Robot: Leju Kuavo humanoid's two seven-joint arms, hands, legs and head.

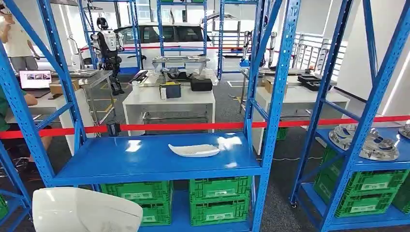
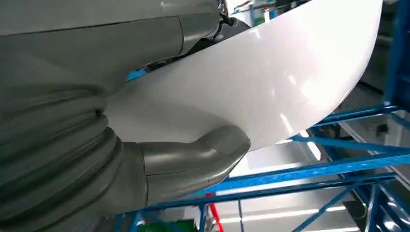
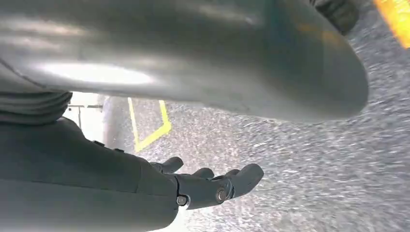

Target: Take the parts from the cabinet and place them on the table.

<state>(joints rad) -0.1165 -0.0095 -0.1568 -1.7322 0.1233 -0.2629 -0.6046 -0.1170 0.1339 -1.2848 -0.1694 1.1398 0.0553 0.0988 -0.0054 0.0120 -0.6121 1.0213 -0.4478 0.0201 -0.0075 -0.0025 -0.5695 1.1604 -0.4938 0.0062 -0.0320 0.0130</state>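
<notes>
The left robot hand [image 2: 145, 159] holds a white part [image 2: 270, 82]; the right robot hand [image 3: 203, 186] hangs seemingly empty, fingers apart.

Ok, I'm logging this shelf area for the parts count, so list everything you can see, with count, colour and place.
held white part: one, white, gripped by the left hand, low left in the head view.
white part on shelf: one, white, lying on the blue cabinet shelf.
green crates: several, green, under that shelf and under the right rack.
metal parts: at least two, silver, on the right rack shelf.
red tape: one, red, stretched behind the cabinet.
white tables: several, white, beyond the tape.
laptop: one, open, far left.
other humanoid robot: one, black and white, background.
white car: one, background.
people: two, far left.
left hand: grey, holding the part.
right hand: dark, hanging over grey floor, holding nothing.
</notes>
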